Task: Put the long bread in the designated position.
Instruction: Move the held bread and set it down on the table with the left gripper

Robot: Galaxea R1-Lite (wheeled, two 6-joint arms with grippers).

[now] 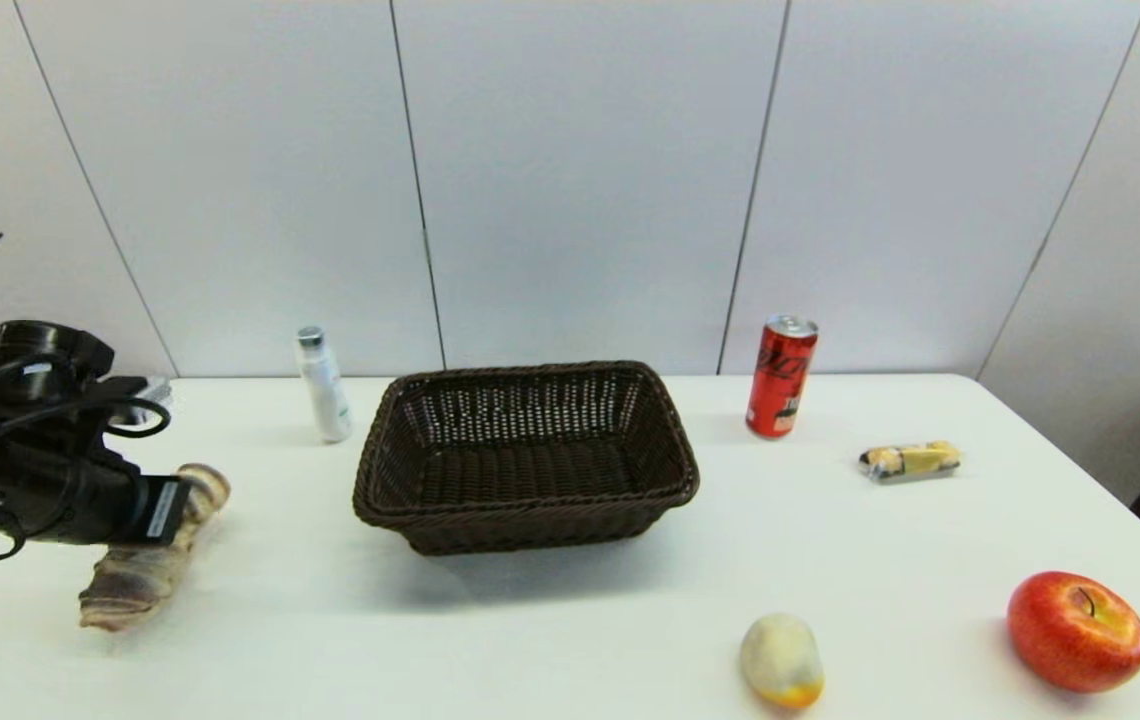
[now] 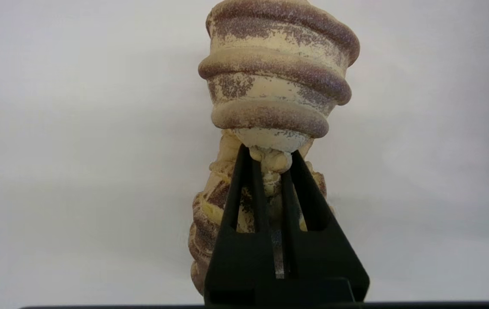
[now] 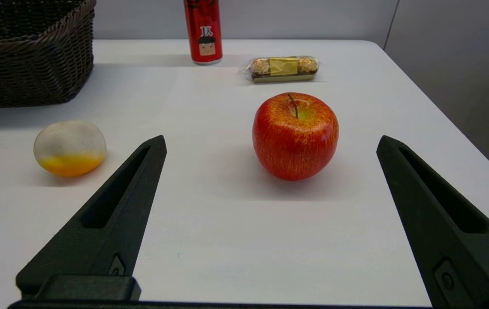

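Observation:
The long bread (image 1: 152, 562), ridged with tan and brownish-purple bands, lies slanted at the table's left, left of the basket. My left gripper (image 1: 182, 508) is shut on its narrow middle. In the left wrist view the two fingertips pinch the long bread (image 2: 276, 77) at a squeezed waist, with my left gripper (image 2: 269, 151) nearly closed around it. Its near end sits at or just above the white tabletop (image 1: 260, 620), which bears no mark for the designated position. My right gripper (image 3: 272, 141) hovers open over the table's right side, holding nothing.
A dark wicker basket (image 1: 526, 520) stands mid-table, with a white bottle (image 1: 323, 384) to its left and a red can (image 1: 780, 376) to its right. A wrapped snack (image 1: 910, 460), a red apple (image 1: 1076, 630) and a pale yellow-orange fruit (image 1: 781, 660) lie on the right.

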